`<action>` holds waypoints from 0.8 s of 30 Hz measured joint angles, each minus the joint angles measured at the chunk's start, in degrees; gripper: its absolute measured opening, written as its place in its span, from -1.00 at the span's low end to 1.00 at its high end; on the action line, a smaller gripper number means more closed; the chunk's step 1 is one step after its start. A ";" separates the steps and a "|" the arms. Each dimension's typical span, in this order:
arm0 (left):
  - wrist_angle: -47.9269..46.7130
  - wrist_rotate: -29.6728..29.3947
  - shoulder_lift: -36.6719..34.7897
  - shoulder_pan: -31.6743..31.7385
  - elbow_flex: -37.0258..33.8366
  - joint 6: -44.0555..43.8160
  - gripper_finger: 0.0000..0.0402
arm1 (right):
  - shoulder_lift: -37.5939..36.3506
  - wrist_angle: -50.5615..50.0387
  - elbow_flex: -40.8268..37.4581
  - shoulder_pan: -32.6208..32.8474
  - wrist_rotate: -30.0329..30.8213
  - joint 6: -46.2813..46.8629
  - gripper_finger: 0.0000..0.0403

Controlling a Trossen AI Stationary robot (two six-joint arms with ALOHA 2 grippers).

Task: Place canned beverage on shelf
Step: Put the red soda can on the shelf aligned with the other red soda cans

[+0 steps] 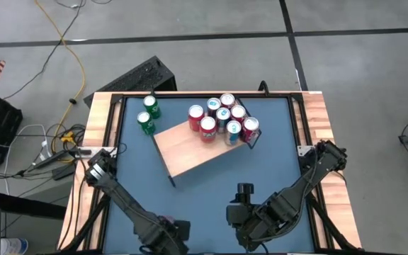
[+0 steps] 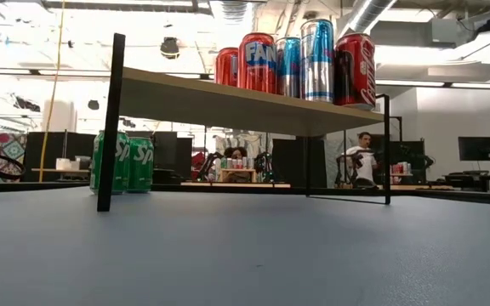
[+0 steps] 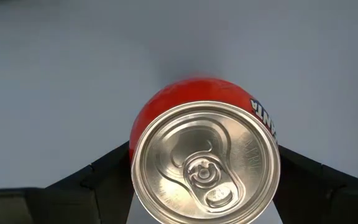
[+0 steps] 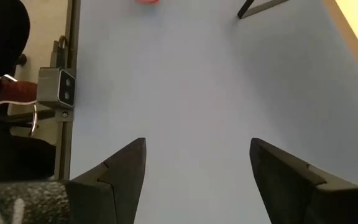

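A red can (image 3: 204, 124) is upright near the front left of the blue tabletop; it also shows as a red spot (image 4: 146, 2) in the right wrist view. My left gripper (image 3: 204, 186) points straight down at it, one dark finger (image 3: 107, 174) on each side of the can. The shelf (image 1: 193, 145), a light wood board on thin black legs, stands mid-table and carries several cans (image 1: 222, 120) at its far right end. My right gripper (image 4: 197, 162) hangs open over bare tabletop near the front right. My left gripper comes at the red can from above, its fingers on either side of the can's wall (image 3: 135, 134). The can's silver top (image 3: 205, 163) hides the fingertips, so I cannot tell whether they touch it.
Two green cans (image 1: 149, 115) stand on the tabletop at the far left, beyond the shelf. The near half of the shelf board (image 2: 228, 102) is bare. Open blue tabletop (image 1: 211, 191) lies between the shelf and both grippers. People sit in the room beyond the table.
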 joint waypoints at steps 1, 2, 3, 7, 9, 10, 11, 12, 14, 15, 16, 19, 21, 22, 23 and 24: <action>0.21 -0.14 0.00 0.20 0.02 1.20 0.41 | 0.00 -0.01 0.00 0.18 0.08 0.00 0.36; 0.77 -1.35 -0.03 0.36 0.02 2.53 0.41 | 0.00 0.00 0.00 0.35 0.20 -0.02 0.36; 1.30 -2.59 -0.04 0.48 0.02 3.70 0.41 | 0.00 0.02 0.00 0.36 0.61 0.00 0.36; 3.35 -0.58 -0.08 1.49 -0.49 3.18 0.41 | 0.00 0.03 0.00 0.71 1.32 -0.02 0.36; 3.83 -0.72 -0.09 1.54 -1.45 4.22 0.41 | -0.04 0.56 -0.44 0.94 1.73 -0.01 0.36; 4.39 -0.35 -0.09 1.50 -1.82 4.72 0.41 | -0.07 1.16 -1.11 1.06 2.03 -0.03 0.36; 5.27 0.15 -0.09 1.46 -2.07 5.01 0.41 | -0.07 1.85 -1.96 1.05 2.40 -0.04 0.36; 6.40 0.46 -0.09 1.42 -2.38 5.37 0.41 | -0.07 2.34 -2.75 0.96 2.42 -0.05 0.36; 7.21 0.74 -0.09 1.54 -2.58 5.62 0.41 | 0.02 2.18 -3.89 0.93 2.38 -0.02 0.36; 7.62 0.92 -0.09 1.69 -2.64 5.60 0.41 | 0.02 2.39 -4.34 0.93 2.35 -0.04 0.36; 7.96 1.13 -0.09 1.80 -2.64 5.54 0.41 | 0.00 2.74 -4.52 0.93 2.26 -0.02 0.36; 8.23 2.71 -0.26 2.02 -2.64 4.63 0.41 | 0.00 3.56 -4.63 0.93 1.72 -0.02 0.36; 9.03 4.08 -0.31 2.16 -2.64 4.28 0.41 | 0.00 3.82 -4.63 0.93 1.72 -0.03 0.36; 9.33 4.20 -0.33 2.14 -2.64 4.53 0.41 | 0.00 3.84 -4.63 0.93 1.68 -0.04 0.36; 9.43 4.20 -0.35 2.14 -2.64 4.91 0.41 | 0.00 3.81 -4.63 0.93 1.53 -0.04 0.36; 9.47 4.20 -0.37 2.14 -2.64 5.15 0.42 | 0.00 3.85 -4.63 0.93 1.35 -0.04 0.36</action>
